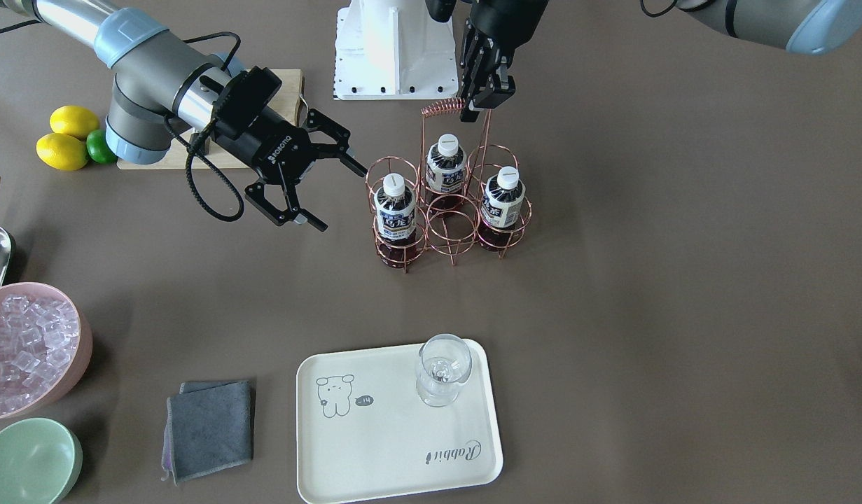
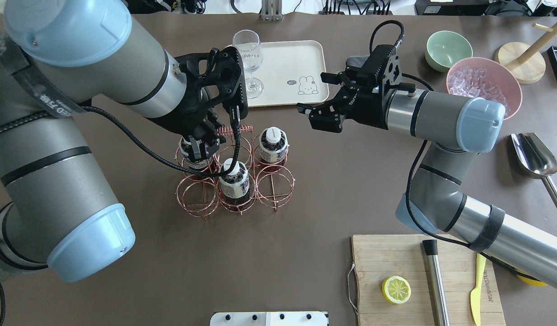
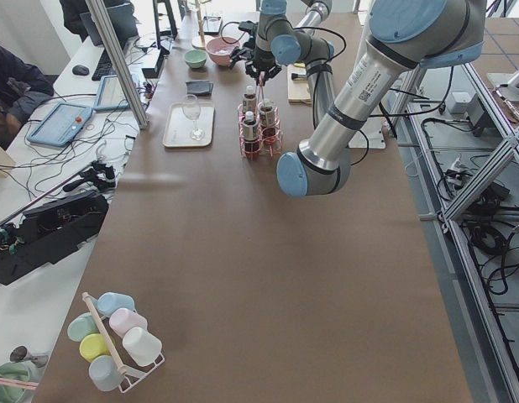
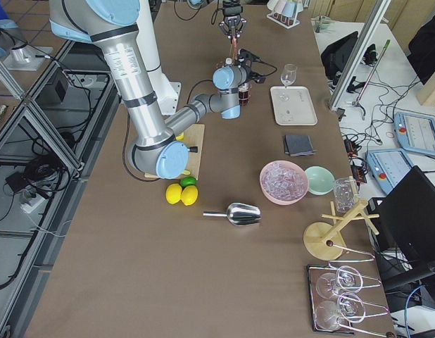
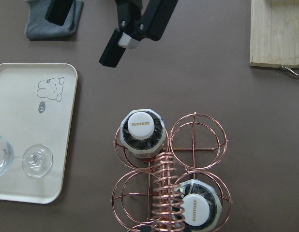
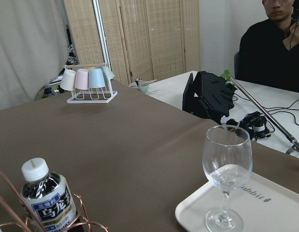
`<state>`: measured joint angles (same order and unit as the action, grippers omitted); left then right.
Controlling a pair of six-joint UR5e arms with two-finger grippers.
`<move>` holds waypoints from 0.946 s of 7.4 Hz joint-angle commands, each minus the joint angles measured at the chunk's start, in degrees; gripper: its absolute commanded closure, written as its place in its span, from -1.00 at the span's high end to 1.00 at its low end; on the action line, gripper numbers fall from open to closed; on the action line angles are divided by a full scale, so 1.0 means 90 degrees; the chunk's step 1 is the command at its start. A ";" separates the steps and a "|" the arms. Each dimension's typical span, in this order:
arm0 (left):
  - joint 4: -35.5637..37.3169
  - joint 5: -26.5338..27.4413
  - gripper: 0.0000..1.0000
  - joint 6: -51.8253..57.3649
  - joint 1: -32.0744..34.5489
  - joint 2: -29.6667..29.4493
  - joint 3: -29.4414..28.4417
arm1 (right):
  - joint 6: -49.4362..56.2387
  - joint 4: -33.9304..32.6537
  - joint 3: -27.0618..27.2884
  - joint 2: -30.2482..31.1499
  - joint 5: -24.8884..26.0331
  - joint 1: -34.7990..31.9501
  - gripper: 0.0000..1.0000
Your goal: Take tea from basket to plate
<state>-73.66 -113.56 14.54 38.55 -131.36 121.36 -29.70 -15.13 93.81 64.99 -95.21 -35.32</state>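
Left gripper (image 1: 481, 103) is hanging over the basket (image 5: 166, 186) from above. As far as the front view shows, its fingers are drawn together on the end of the coiled handle (image 1: 441, 108). Judging by that, it is pinning the wire frame down so that it is not lifting or tipping when a bottle comes out. Three bottles are standing upright in their cells, and the other three cells are sitting empty. The tea (image 1: 394, 210) most likely meant is the one in the far right cell, since it is standing nearest the other arm with nothing between.

Right of the basket, the right gripper (image 2: 311, 92) is hovering above the table with its fingers spread wide. It is lying roughly level and pointing left toward that bottle, apart from it. This looks like a side-on approach that is avoiding the handle and the left arm.

Beyond the basket, the plate (image 1: 374, 448) is lying flat. A glass (image 1: 441, 371) is standing at its left end, leaving the bear end bare for the tea.
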 commanded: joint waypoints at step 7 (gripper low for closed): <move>0.0001 0.0011 -1.00 -0.0023 -0.0016 0.0249 0.0227 | 0.0526 -0.0233 0.0163 -0.0130 0.1458 0.1180 1.00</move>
<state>-73.65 -113.47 14.33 38.46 -129.21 123.42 -26.14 -15.95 95.36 64.70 -83.78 -26.01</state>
